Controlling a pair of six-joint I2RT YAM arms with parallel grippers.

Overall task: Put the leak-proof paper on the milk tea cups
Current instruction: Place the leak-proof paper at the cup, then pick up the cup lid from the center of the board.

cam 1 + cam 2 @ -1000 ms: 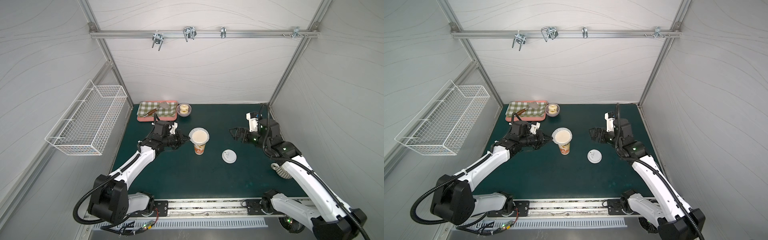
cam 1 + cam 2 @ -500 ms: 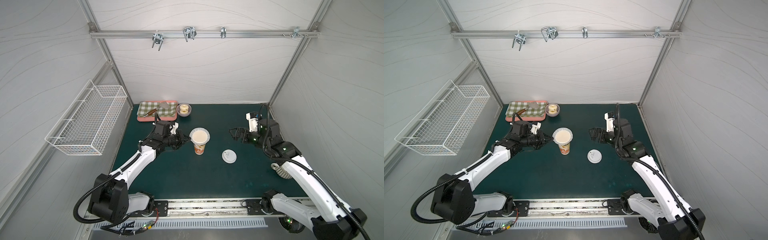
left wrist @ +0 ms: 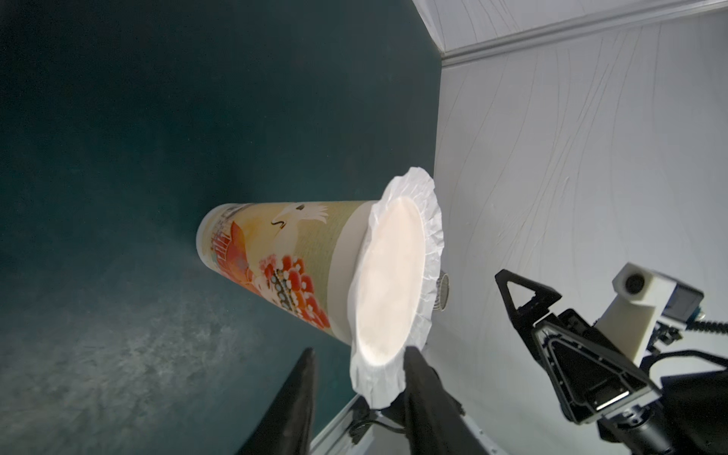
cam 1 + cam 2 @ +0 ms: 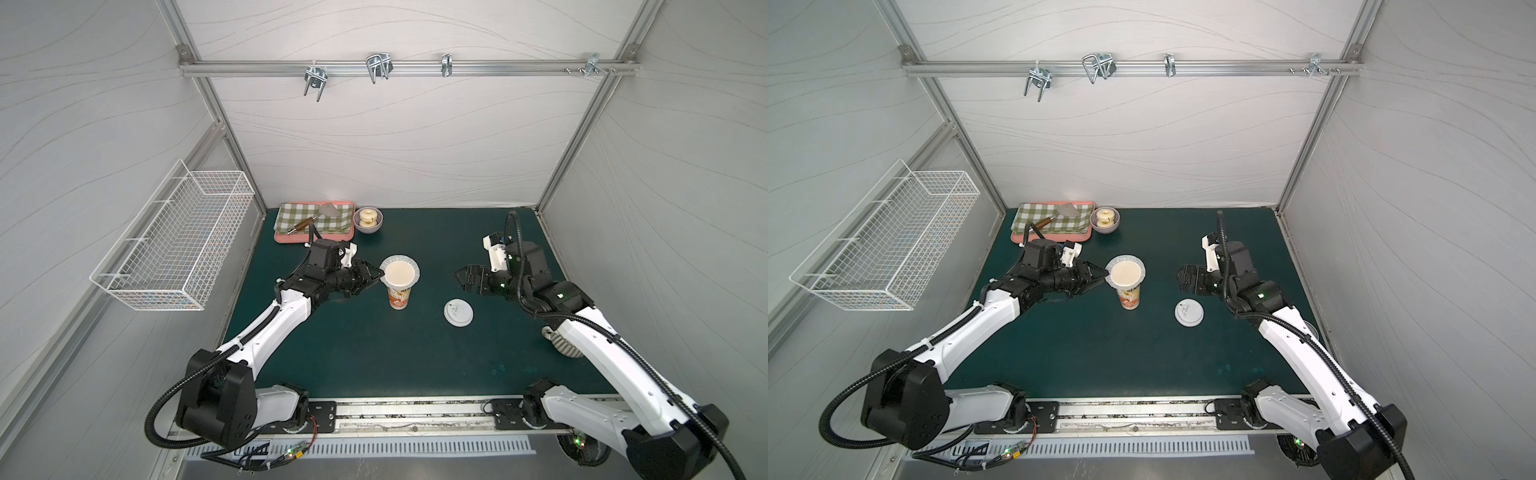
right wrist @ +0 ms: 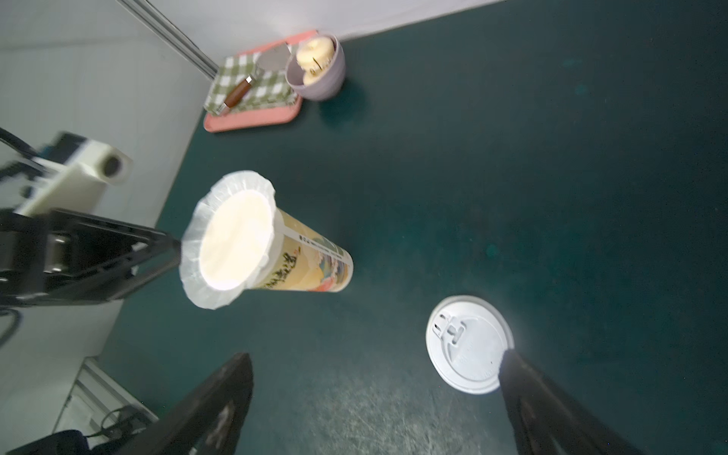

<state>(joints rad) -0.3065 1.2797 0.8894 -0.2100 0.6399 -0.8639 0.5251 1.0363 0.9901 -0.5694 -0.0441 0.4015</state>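
Left gripper (image 3: 360,350), jaws parted astride the frill of the leak-proof paper (image 3: 394,275), grips nothing; that sheet, draped on the milk tea cup (image 3: 283,252), looks light and flimsy, best pinched at its edge.

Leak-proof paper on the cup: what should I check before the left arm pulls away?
1. Leak-proof paper covers the cup's whole mouth: ok, overhanging more toward the left tool.
2. Cup upright on the table: ok.
3. Left tool open: ok.
4. Its fingers clear of the paper's edge: cannot tell; one tip sits right at it.
5. Right tool open, apart from the cup: ok.
6. Plastic lid flat on the table, apart from the cup: ok.
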